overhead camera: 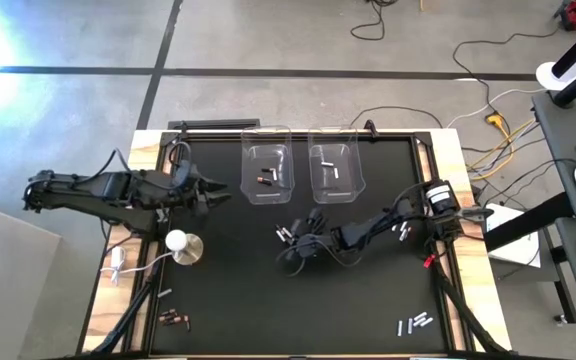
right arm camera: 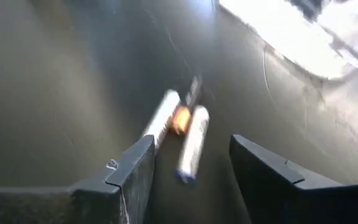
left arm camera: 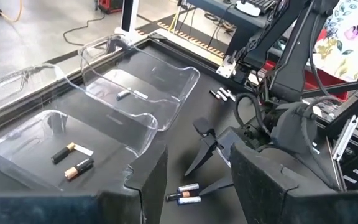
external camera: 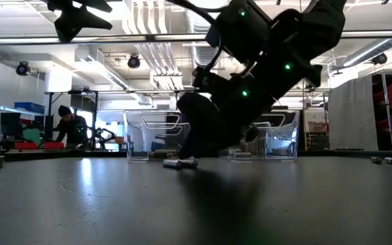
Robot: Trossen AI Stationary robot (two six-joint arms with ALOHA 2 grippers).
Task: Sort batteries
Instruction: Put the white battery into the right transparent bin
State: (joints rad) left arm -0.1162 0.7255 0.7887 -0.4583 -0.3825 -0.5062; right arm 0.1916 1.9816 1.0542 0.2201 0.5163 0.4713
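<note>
3 batteries (right arm camera: 191,140) lie on the black mat (overhead camera: 248,290) just ahead of the right gripper (overhead camera: 290,243), fingers parted, gripping nothing. Left gripper (overhead camera: 213,192) hovers open, empty, beside the left bin (overhead camera: 268,175).

Both arms are black throughout, built of chunky jointed segments with loose black cables looping alongside them. The right arm (overhead camera: 408,215) carries a small white label on the housing near its base and shows green indicator lights along its links in the low view. Each gripper has two broad, flat, dark fingers (left arm camera: 272,186) with angular, stepped edges.
</note>
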